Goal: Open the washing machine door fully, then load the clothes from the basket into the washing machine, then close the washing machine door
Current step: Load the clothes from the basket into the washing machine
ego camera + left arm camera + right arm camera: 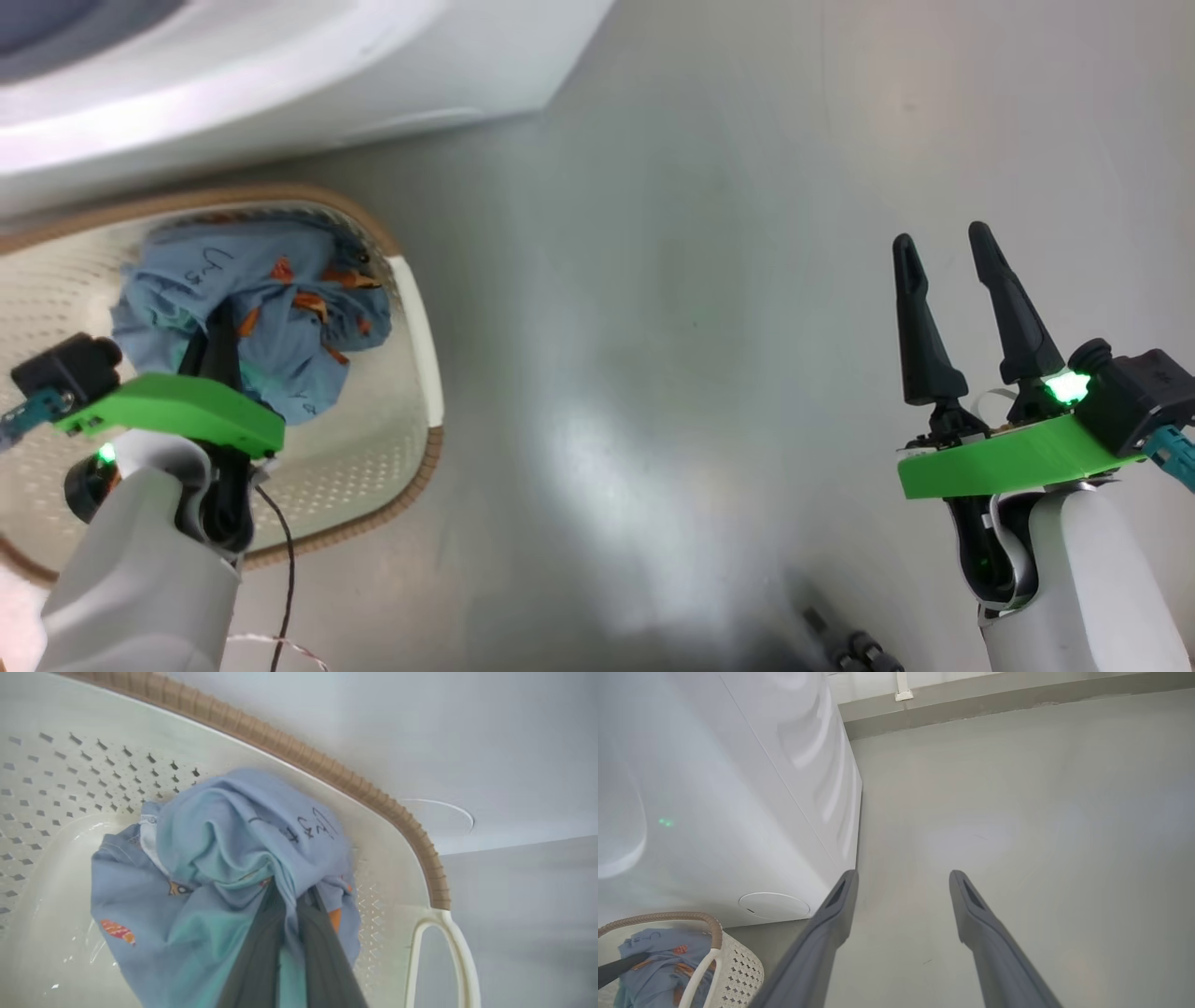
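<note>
The washing machine (pixel 280 84) stands at the far left, a broad white body on the pale grey floor (pixel 700 327); its door and drum opening are cut off at the edges of view, so I cannot tell whether the door stands fully open; the basket (pixel 373 439) sits on the floor just in front of the machine, at the near left, its left end cropped; the clothes (pixel 280 299) lie inside it as one crumpled bundle, bunched toward the right end near the white handle (pixel 448 952); the left hand (pixel 290 903) reaches down into the basket with its two fingers pinched tight on a fold near the top of that bundle, fabric gathered around the tips; the right hand (pixel 943 238) hangs at the near right over bare floor, well apart from the basket, fingers spread and holding nothing; the bundle looks light, soft and limp, likely to sag and trail when raised, so a pinch in the thick middle folds seems safer than one on a loose edge, and a trailing hem could catch on the brown rim (pixel 327 770); how much cloth sits between the left fingertips is hidden by the folds, whether the bundle is one garment or several is unclear, and the small dark marks on the fabric are too blurred to read.
</note>
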You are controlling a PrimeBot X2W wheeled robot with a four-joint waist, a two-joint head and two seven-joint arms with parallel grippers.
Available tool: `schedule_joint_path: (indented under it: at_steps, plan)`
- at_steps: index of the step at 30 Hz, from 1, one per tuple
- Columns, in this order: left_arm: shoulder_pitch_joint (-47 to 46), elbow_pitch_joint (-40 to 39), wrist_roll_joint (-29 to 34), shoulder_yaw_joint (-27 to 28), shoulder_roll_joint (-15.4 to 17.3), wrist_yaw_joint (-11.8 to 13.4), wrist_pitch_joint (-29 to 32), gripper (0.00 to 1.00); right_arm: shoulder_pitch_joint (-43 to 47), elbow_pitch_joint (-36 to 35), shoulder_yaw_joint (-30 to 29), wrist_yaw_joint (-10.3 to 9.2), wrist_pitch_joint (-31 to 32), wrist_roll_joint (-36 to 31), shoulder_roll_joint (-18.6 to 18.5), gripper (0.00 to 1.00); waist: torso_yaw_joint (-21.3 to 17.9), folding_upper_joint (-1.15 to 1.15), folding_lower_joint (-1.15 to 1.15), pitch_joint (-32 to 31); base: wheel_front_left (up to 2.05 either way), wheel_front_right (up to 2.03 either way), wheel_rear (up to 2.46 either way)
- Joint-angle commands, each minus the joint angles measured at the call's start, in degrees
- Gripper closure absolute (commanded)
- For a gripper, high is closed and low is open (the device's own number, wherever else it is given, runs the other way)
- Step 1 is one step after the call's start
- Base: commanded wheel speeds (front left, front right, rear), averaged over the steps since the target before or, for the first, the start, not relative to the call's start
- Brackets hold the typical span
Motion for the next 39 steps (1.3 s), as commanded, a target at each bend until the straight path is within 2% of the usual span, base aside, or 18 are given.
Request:
schedule_joint_path:
  at_steps: [1, 4, 11, 22, 39]
  plan:
    - [3.18, -2.65, 0.95, 2.46, 2.33, -0.17, -0.74, 1.0, 1.61, -0.6, 1.2, 0.09, -0.42, -0.96, -0.11, 0.0, 3.15, 0.0, 0.0, -5.11, 0.0, 0.0, 0.0]
    - [6.42, -5.72, 5.25, 4.56, 2.49, -0.17, -0.75, 1.0, 2.05, 0.23, 1.34, 0.09, -0.42, -1.34, -0.11, 0.0, 4.21, 0.0, 0.0, -8.07, 0.0, 0.0, 0.0]
    - [13.48, -12.2, 12.47, 10.37, -0.43, -0.17, -0.77, 1.0, 3.44, 2.77, 1.97, 0.09, -0.42, -1.9, -0.11, 0.0, 6.25, 0.0, 0.0, -14.86, 0.0, 0.0, 0.0]
    - [21.87, -22.86, 20.33, 18.09, -4.34, -0.17, -0.77, 1.0, 5.83, 4.79, 1.92, 0.09, -0.42, -2.36, -0.11, 0.0, 8.58, 0.0, 0.0, -23.04, 0.0, 0.0, 0.0]
    - [34.48, -41.94, 33.4, 24.5, -7.11, -0.17, -0.77, 1.0, 11.67, 6.26, 1.14, 0.09, -0.42, -2.1, -0.11, 0.0, 11.71, 0.0, 0.0, -35.53, 0.0, 0.0, 0.0]
